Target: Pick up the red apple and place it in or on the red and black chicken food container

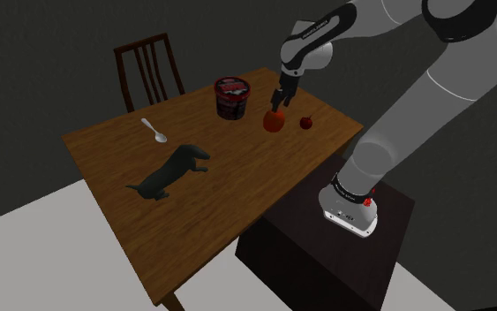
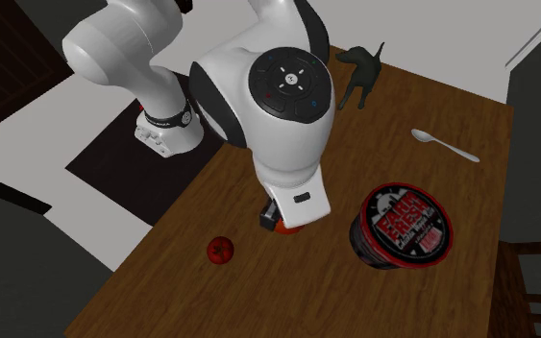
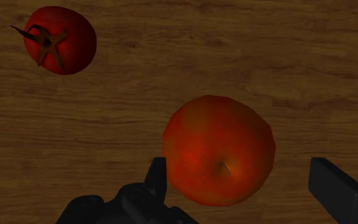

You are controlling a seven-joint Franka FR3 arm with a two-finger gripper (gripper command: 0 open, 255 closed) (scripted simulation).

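The red apple (image 3: 219,149) rests on the wooden table (image 1: 202,221), between my gripper's (image 3: 240,165) two black fingers. The fingers stand apart: one is close beside the apple, the other well clear of it, so the apple is not held. In the shoulder view my gripper (image 1: 281,100) hangs straight above the apple (image 1: 274,121). The red and black container (image 1: 232,95) stands upright just beyond the apple toward the shoulder view's left, its printed lid (image 2: 403,228) closed. In the second exterior view my hand covers most of the apple (image 2: 290,228).
A small red tomato (image 1: 305,123) with a dry stem lies close beside the apple, also seen as the tomato (image 3: 63,39) near the fingers. A dark dog figure (image 1: 171,173) and a spoon (image 1: 154,131) lie further along the table. A wooden chair (image 1: 152,71) stands behind it.
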